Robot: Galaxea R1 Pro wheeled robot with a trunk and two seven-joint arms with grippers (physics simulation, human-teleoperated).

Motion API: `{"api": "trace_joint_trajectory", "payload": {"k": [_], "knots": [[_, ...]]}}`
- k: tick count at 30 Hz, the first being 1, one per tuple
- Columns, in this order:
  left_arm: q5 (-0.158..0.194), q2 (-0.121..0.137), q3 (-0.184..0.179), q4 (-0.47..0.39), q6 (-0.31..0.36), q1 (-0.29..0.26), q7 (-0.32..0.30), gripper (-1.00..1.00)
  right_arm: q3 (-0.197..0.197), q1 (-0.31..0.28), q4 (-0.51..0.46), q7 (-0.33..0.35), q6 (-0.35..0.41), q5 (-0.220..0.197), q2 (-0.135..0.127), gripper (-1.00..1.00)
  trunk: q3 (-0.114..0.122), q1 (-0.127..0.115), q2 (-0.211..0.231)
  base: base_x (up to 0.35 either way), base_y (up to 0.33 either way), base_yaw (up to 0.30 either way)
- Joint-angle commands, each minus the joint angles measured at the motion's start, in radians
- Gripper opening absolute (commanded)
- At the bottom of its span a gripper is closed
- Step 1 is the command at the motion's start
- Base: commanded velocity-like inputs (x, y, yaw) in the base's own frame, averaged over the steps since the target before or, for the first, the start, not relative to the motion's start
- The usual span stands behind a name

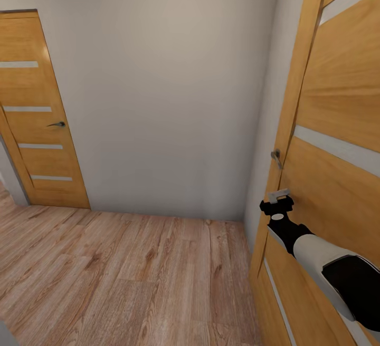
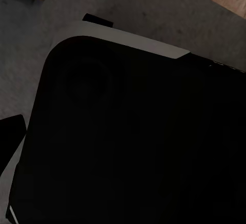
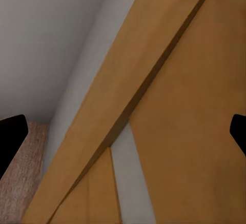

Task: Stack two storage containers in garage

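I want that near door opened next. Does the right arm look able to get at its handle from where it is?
Probably yes. In the head view the right hand sits open just below the door handle on the near door, with nothing between them. A short lift should bring it there; how far it stands from the door is hard to tell.

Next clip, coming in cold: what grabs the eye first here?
The wooden door with pale stripes at the head view's right edge, its metal handle just above the right gripper, whose fingers stand apart with nothing between them. A second matching door stands closed at far left, with wood plank flooring below a bare grey wall.
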Motion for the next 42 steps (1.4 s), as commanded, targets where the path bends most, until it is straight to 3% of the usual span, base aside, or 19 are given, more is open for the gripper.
{"api": "trace_joint_trajectory", "payload": {"k": [1,8,13,14,15,16,19,24,26,27,28,29,30,31,32,33,34,37,42], "knots": [[0.004,0.0,0.002,-0.001,-0.002,0.0,-0.001,1.0,-0.023,-0.001,0.024,-0.007,-0.005,-0.016,-0.004,1.0,-0.001,0.0,0.0,0.0,0.0,0.0],[0.004,0.0,0.002,-0.001,-0.002,0.0,-0.001,1.0,-0.023,-0.001,0.025,-0.006,-0.006,-0.016,-0.017,1.0,-0.001,0.0,0.0,0.0,0.0,0.0],[0.004,0.0,0.002,-0.001,-0.003,0.0,-0.001,1.0,-0.021,-0.001,0.024,-0.007,-0.003,-0.016,-0.002,1.0,-0.001,0.0,0.0,0.0,0.0,0.0],[0.004,0.0,0.002,-0.001,-0.003,0.0,-0.001,1.0,-0.021,-0.001,0.024,-0.006,-0.002,-0.016,0.015,1.0,-0.001,0.0,0.0,0.0,0.0,0.0],[0.004,0.0,0.002,-0.001,-0.003,0.0,-0.001,1.0,-0.021,-0.001,0.023,-0.006,-0.001,-0.017,0.05,1.0,-0.001,0.0,0.0,0.0,0.0,0.0],[0.004,0.0,0.001,-0.001,-0.002,0.0,-0.001,1.0,-0.022,-0.001,0.025,-0.007,-0.001,-0.017,0.114,1.0,-0.001,0.0,0.0,0.0,0.0,0.0],[0.004,0.0,0.002,-0.001,-0.002,0.0,-0.001,1.0,-0.022,-0.001,0.085,-0.003,-0.007,-0.017,0.23,1.0,-0.001,0.0,0.0,0.0,0.0,0.0],[0.004,-0.001,0.0,-0.001,-0.002,0.0,-0.001,1.0,-0.023,-0.003,0.155,0.016,-0.012,-0.017,0.302,1.0,-0.001,0.0,0.0,0.0,0.0,0.0],[0.004,-0.001,0.0,-0.001,-0.002,0.0,-0.001,1.0,-0.023,0.01,0.158,0.021,-0.013,-0.018,0.305,1.0,-0.001,0.0,0.0,0.0,0.0,0.0],[0.004,-0.001,0.0,-0.001,-0.002,0.0,-0.001,1.0,-0.023,0.043,0.16,0.028,-0.015,-0.019,0.306,1.0,-0.001,0.0,0.0,0.0,0.0,0.0],[0.004,-0.002,0.0,-0.001,-0.002,0.0,-0.001,1.0,-0.024,0.09,0.161,0.035,-0.02,-0.019,0.305,1.0,-0.001,0.0,0.0,0.0,0.0,0.0],[0.004,-0.001,0.001,-0.001,-0.002,0.0,-0.001,1.0,-0.023,0.179,0.153,0.043,-0.039,-0.016,0.305,1.0,-0.001,0.0,0.0,0.0,0.0,0.0],[0.004,-0.001,0.001,-0.001,-0.002,0.0,-0.001,1.0,-0.023,0.212,0.151,0.045,-0.045,-0.017,0.304,1.0,-0.001,0.0,0.0,0.0,0.0,0.0],[0.004,-0.001,0.0,-0.001,-0.002,0.0,-0.001,1.0,-0.023,0.321,0.158,0.056,-0.038,-0.02,0.301,1.0,-0.001,0.0,0.0,0.0,0.0,0.0],[0.004,-0.001,0.0,-0.001,-0.002,0.0,-0.001,1.0,-0.023,0.34,0.159,0.059,-0.033,-0.02,0.299,1.0,-0.001,0.0,0.0,0.0,0.0,0.0],[0.004,-0.002,0.0,-0.001,-0.002,0.0,-0.001,1.0,-0.022,0.366,0.161,0.065,-0.027,-0.02,0.285,1.0,-0.001,0.0,0.0,0.0,0.0,0.0],[0.004,-0.002,0.0,-0.001,-0.002,0.0,-0.001,1.0,-0.022,0.389,0.162,0.07,-0.022,-0.022,0.254,1.0,-0.001,0.0,0.0,0.0,0.0,0.0],[0.004,-0.002,0.001,-0.001,-0.002,0.0,-0.001,1.0,-0.022,0.427,0.163,0.088,-0.02,-0.026,0.219,1.0,-0.001,0.0,0.0,0.0,0.0,0.0],[0.004,-0.002,0.001,-0.001,-0.002,0.0,-0.001,1.0,-0.023,0.571,0.164,0.141,-0.02,-0.027,0.187,1.0,-0.001,0.0,0.0,0.0,0.0,0.0]]}}
